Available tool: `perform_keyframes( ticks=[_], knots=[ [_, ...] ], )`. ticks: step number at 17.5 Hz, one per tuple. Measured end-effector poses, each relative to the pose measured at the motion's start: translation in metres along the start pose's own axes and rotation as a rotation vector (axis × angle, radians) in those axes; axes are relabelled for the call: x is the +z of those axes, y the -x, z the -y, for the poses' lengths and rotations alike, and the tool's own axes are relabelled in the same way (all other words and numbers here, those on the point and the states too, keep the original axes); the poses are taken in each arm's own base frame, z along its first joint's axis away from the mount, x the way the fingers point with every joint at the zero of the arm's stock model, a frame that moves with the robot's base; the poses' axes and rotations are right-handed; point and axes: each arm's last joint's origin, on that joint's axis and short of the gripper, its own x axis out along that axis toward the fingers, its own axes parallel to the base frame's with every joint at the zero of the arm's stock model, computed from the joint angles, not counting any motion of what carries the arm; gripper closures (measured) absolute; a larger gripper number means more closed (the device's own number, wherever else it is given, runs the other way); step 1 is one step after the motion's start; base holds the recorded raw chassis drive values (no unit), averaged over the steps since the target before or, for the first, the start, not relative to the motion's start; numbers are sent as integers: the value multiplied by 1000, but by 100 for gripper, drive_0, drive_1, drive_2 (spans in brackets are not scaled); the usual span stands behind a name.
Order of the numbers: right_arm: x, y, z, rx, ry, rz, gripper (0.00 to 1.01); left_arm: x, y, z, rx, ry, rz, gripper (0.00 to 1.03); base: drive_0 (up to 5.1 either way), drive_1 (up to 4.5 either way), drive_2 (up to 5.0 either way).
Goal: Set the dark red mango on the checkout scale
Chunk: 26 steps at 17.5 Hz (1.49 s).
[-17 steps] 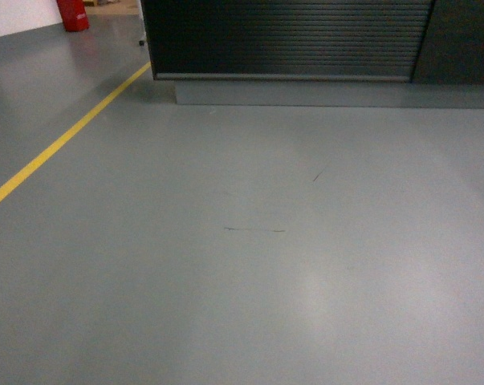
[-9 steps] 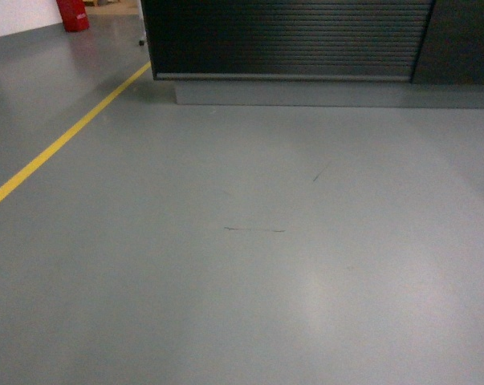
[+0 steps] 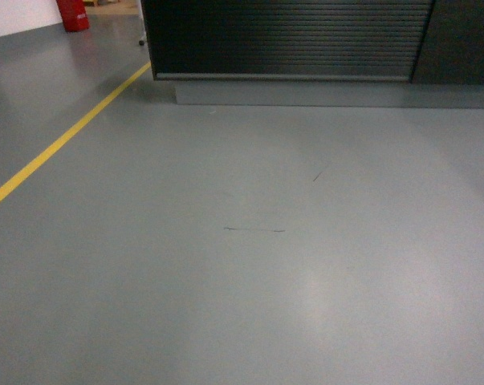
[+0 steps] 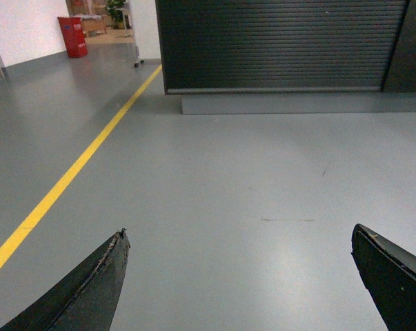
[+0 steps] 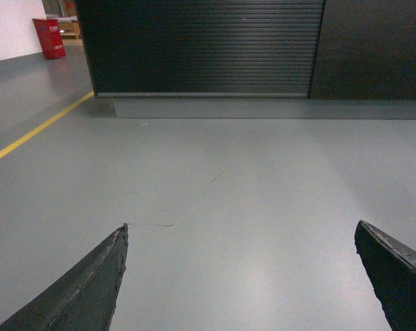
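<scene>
Grey glossy floor (image 3: 250, 265) everywhere, soft patches of overhead light reflecting off it. A yellow line (image 3: 61, 143) runs diagonally along the left. Faint dark scuffs (image 3: 254, 230) mark the middle. Far left, a red bin (image 4: 72, 36) stands by a white wall (image 4: 28, 27).

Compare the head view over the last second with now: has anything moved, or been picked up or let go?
Nothing visibly changed. The checkout, the yellow line and the floor scuff sit at the same places in the head view, so the base looks stationary. No mango or scale is in view. Both grippers, left and right, are open and empty in the wrist views.
</scene>
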Motion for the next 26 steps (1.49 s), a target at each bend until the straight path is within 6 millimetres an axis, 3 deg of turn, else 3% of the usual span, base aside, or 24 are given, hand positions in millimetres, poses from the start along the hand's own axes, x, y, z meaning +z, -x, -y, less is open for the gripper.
perform_keyframes(
  ticks=[13, 26],
  knots=[
    [0, 0, 0, 0, 0, 0, 3, 0, 0, 0, 0, 0, 0, 5, 0, 17, -17],
    [0, 0, 0, 0, 0, -1, 3, 0, 0, 0, 0, 0, -4, 5, 7, 436, -421]
  ],
)
